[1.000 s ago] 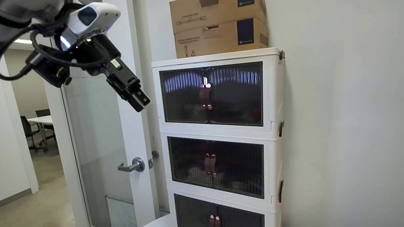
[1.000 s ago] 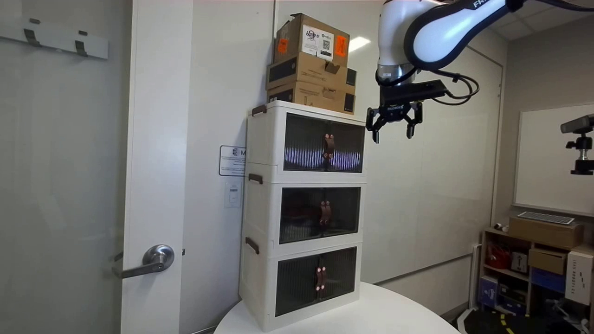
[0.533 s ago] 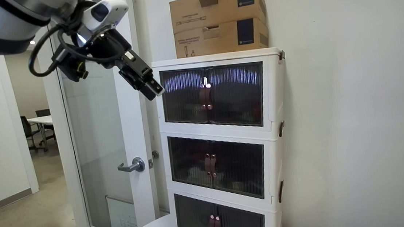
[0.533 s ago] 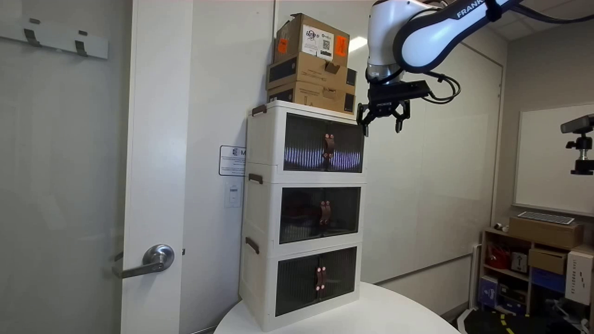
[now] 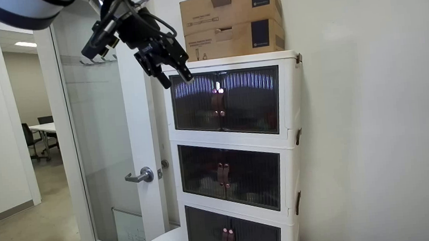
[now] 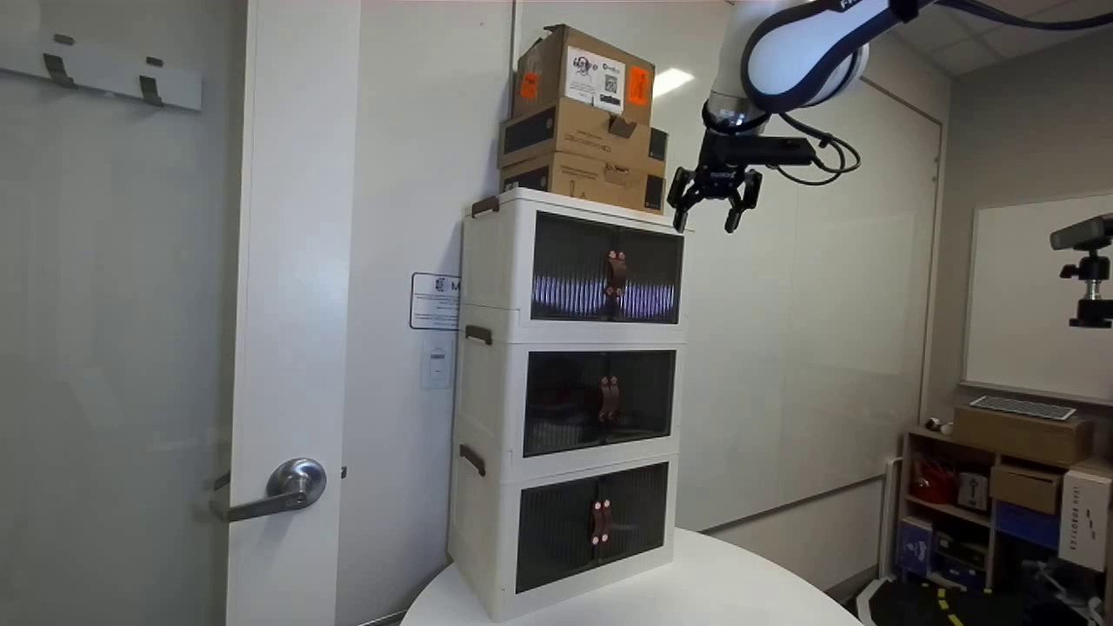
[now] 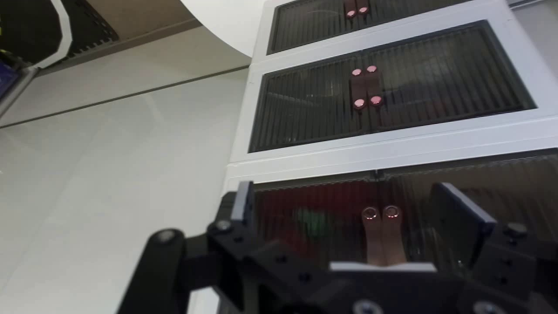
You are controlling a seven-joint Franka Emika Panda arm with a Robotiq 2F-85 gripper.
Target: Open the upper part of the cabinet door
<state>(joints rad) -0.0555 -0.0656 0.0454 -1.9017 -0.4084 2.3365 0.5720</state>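
Note:
The white cabinet (image 5: 291, 98) stands upright, also in an exterior view (image 6: 489, 391) and upside down in the wrist view (image 7: 305, 162). Its upper door (image 5: 252, 107), smoky dark and ribbed, is closed in both exterior views (image 6: 569, 261). Two brown strap handles (image 5: 218, 102) meet at its middle. My gripper (image 5: 177, 82) is open and empty, in front of the upper door near its top edge, apart from the handles. In the wrist view, the open fingers (image 7: 354, 198) stand either side of the handles (image 7: 383, 237), whose far ends are hidden by the gripper's body.
Cardboard boxes (image 5: 228, 14) are stacked on the cabinet. The cabinet stands on a round white table (image 6: 722, 582). A glass door with a lever handle (image 5: 141, 175) is beside it. A shelf with boxes (image 6: 991, 496) stands farther back.
My gripper has moved closer to the cabinet and higher, and its wrist has turned so both fingers show in both exterior views. It stays open. The upper door has not moved.

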